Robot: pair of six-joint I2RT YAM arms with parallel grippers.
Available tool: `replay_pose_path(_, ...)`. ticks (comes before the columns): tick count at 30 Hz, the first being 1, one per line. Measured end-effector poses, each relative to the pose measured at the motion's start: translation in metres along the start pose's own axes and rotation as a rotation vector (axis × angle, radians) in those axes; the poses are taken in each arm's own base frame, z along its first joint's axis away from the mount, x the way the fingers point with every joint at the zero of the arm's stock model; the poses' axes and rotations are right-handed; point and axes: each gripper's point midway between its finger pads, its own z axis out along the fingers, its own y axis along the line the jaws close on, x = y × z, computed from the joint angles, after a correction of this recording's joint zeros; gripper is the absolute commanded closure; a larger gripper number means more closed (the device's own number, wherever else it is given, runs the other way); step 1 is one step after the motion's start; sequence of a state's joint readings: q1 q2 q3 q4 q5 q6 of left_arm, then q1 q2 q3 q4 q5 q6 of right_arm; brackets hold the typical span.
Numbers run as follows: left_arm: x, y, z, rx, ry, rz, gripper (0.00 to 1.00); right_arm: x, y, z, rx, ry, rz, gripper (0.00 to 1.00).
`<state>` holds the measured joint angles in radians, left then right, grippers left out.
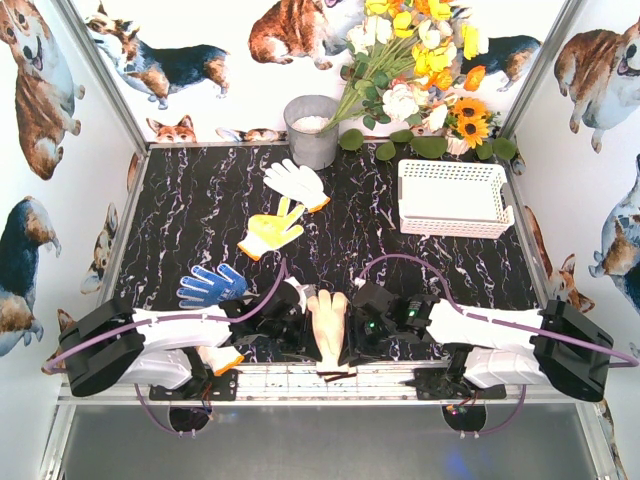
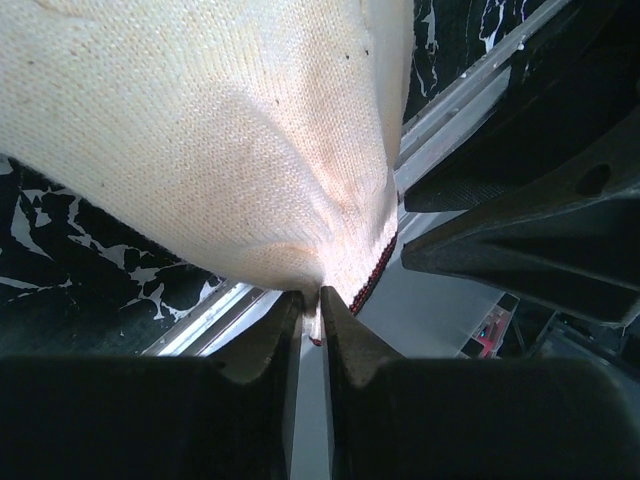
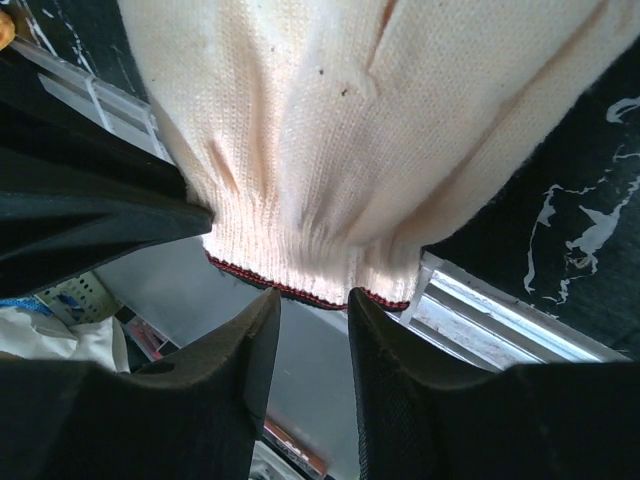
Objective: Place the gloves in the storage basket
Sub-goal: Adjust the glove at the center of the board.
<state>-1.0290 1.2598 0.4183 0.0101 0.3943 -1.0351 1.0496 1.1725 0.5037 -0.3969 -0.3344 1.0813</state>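
Left wrist camera shows me the left jaws almost closed, with a thin fold of the beige glove (image 2: 200, 130) nipped between their tips at its dark-edged cuff. On the right wrist camera I see the right jaws parted with nothing between them. The same glove's cuff hangs just past their tips, and I cannot tell whether it touches them. From the top camera, that beige glove lies at the near edge of the table (image 1: 200, 210), between the two arms. The blue-palmed glove (image 1: 210, 287) lies just beside the left arm, and the yellow-palmed glove (image 1: 272, 230) is farther back. The white glove (image 1: 295, 182) with an orange cuff is near the grey bucket (image 1: 312, 130). All five gloves lie outside the storage basket (image 1: 450, 226), which sits at the table's far right, just in front of the flowers (image 1: 420, 60).
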Motion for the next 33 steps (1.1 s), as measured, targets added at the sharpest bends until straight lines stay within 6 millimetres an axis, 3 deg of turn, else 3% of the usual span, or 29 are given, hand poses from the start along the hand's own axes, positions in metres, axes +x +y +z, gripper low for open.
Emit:
replay_pose_path(11, 0.001, 0.001, 0.003, 0.003, 0.015, -0.002, 0.88, 0.0, -0.006, 0.006, 0.023, -0.001, 0.023, 0.64)
replay_pose_path(21, 0.001, 0.001, 0.004, 0.005, 0.014, -0.001, 0.89, 0.0, -0.011, 0.012, 0.045, 0.013, 0.034, 0.69)
replay_pose_path(23, 0.001, 0.0, 0.004, 0.006, 0.014, -0.001, 0.9, 0.0, -0.011, 0.012, 0.046, 0.013, 0.035, 0.75)
replay_pose_path(25, 0.001, 0.0, 0.004, 0.008, 0.017, 0.0, 0.92, 0.001, -0.012, 0.013, 0.052, 0.016, 0.037, 0.9)
replay_pose_path(27, 0.002, 0.0, 0.005, 0.007, 0.019, -0.001, 0.94, 0.001, -0.014, 0.014, 0.058, 0.02, 0.039, 0.98)
replay_pose_path(33, 0.002, 0.001, 0.003, 0.003, 0.017, -0.002, 0.97, 0.002, -0.015, 0.01, 0.064, 0.016, 0.04, 1.0)
